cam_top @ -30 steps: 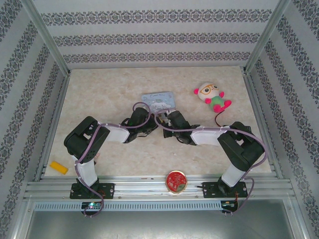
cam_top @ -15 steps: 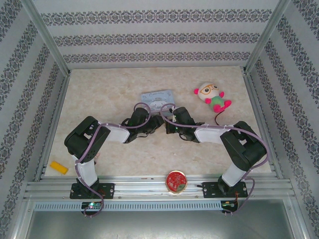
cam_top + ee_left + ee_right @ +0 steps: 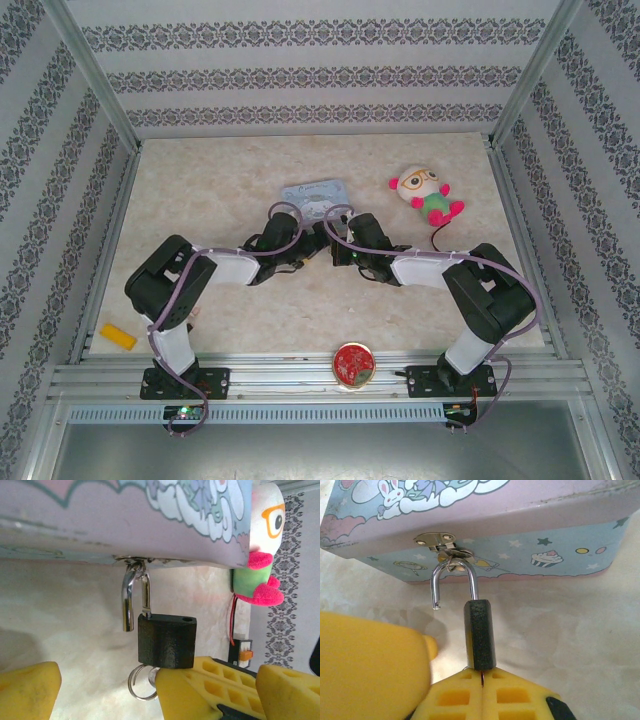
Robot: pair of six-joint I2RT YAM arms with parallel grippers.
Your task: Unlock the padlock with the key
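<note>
I count two arms, the left arm (image 3: 215, 268) and the right arm (image 3: 430, 268). They meet at one tin box (image 3: 318, 197) in the middle of the counter (image 3: 200, 190). There is also one padlock (image 3: 480, 635), one key (image 3: 151, 675) and one plush doll (image 3: 427, 194). One yellow block (image 3: 117, 336) lies at the near left edge, and one round red tin (image 3: 353, 364) sits on the front rails between the two bases.

The counter is pale and marbled. The walls around it carry striped, flowery wallpaper (image 3: 300, 80), and metal rails (image 3: 300, 382) frame the place.

The padlock hangs from the hasp (image 3: 436, 539) on the side of the tin box. On one side its shackle (image 3: 454, 577) is out of the dark body, and the free end stands apart from it. The right pincer (image 3: 482, 672) is clenched on the key, just under the body of the padlock. The left pincer (image 3: 157, 680) is released; its two fingers stand wide apart, one on each side of the padlock, and do not touch it.

The key is almost all hidden between the yellow fingers. I make out only a small grey piece and a thin wire ring (image 3: 141, 684) beside it. From above, the two wrists crowd together, and what lies under them is hard to make out. In the left wrist view the tin box hides part of the doll.
</note>
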